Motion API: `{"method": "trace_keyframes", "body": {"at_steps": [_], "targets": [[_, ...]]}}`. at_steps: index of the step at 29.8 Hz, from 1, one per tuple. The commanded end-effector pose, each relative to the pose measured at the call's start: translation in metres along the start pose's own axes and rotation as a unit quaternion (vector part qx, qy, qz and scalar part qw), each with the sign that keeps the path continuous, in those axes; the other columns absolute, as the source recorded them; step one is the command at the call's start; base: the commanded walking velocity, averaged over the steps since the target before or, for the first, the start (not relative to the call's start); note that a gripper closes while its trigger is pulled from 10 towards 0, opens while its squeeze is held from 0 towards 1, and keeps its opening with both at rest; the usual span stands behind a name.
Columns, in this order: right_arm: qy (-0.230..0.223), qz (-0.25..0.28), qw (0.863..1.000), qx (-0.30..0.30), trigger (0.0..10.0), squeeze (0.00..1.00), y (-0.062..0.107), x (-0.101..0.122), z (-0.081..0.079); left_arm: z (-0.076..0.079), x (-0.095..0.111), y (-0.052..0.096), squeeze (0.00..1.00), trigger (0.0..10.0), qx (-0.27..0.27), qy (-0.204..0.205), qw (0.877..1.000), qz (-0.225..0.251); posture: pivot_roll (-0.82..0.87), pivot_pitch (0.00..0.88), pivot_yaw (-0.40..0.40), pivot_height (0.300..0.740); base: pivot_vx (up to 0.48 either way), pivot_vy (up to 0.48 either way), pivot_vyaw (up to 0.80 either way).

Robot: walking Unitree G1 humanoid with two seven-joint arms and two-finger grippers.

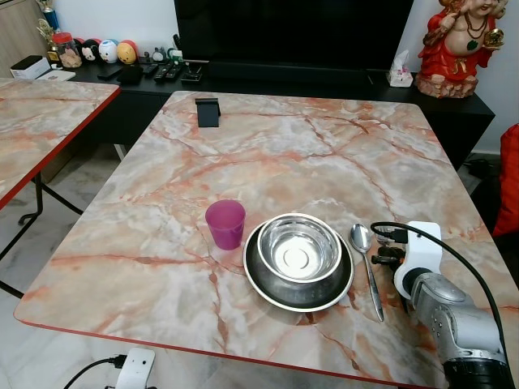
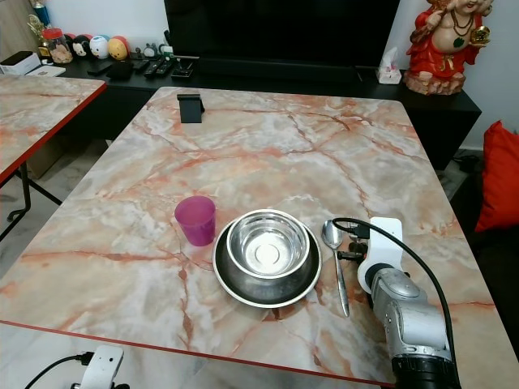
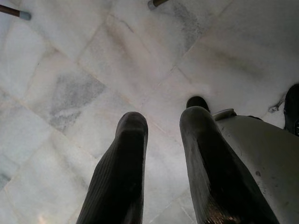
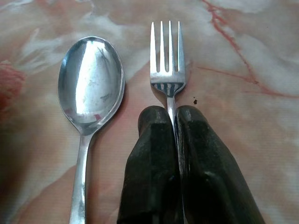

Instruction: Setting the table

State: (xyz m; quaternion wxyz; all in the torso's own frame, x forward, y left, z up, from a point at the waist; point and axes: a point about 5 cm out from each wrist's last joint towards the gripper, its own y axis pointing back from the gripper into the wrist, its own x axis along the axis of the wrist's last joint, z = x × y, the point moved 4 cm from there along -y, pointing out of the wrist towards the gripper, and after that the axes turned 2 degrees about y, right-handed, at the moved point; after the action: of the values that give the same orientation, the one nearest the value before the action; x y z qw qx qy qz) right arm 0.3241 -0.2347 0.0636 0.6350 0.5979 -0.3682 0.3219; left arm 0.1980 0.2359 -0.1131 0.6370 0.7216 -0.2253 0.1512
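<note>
- Closely seen from the right wrist, the right gripper [image 4: 172, 114] has its jaws clamped on the neck of a fork [image 4: 167, 56], whose tines point away from the fingers, just above or on the marble-patterned tabletop [image 1: 324, 154].
- A spoon [image 4: 90, 88] lies just beside the fork, bowl up and parallel to it; the wrist view shows a few smudges on its bowl, which the head views do not.
- In the head views the right gripper sits at the spoon's right, near the tabletop's near-right corner, and the fork's head shows between the spoon and the white wrist housing, partly covered by the cable.
- Left of the spoon stands a steel bowl [image 1: 298, 247] inside a wider steel plate [image 1: 280, 288], and a purple cup [image 1: 225, 224] stands upright touching or just beside the plate's left rim.
- A small black stand [image 1: 208, 111] sits at the far edge.
- The left gripper [image 3: 161, 158] hangs over a pale marble floor [image 3: 70, 70], its jaws parted and holding nothing.
- No readable writing or brand shows on any item.
</note>
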Motion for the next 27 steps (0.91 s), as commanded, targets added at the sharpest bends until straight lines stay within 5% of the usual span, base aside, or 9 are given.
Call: {"method": "trace_keyframes", "body": {"at_steps": [1, 27], "targets": [[0.001, 0.001, 1.000, -0.004, 10.0, 0.16, -0.0002, 0.0000, 0.0019, -0.0018, -0.0023, 0.0004, 0.00, 10.0, 0.001, 0.001, 1.000, -0.005, -0.03, 0.000, -0.011, 0.731, 0.000, 0.000, 0.00], [0.000, 0.002, 1.000, -0.003, 10.0, 0.18, -0.0009, -0.0011, -0.0009, -0.0025, -0.0019, 0.0004, 0.00, 10.0, 0.001, -0.002, 1.000, -0.005, -0.03, 0.000, -0.004, 0.731, 0.000, 0.000, 0.00]]}}
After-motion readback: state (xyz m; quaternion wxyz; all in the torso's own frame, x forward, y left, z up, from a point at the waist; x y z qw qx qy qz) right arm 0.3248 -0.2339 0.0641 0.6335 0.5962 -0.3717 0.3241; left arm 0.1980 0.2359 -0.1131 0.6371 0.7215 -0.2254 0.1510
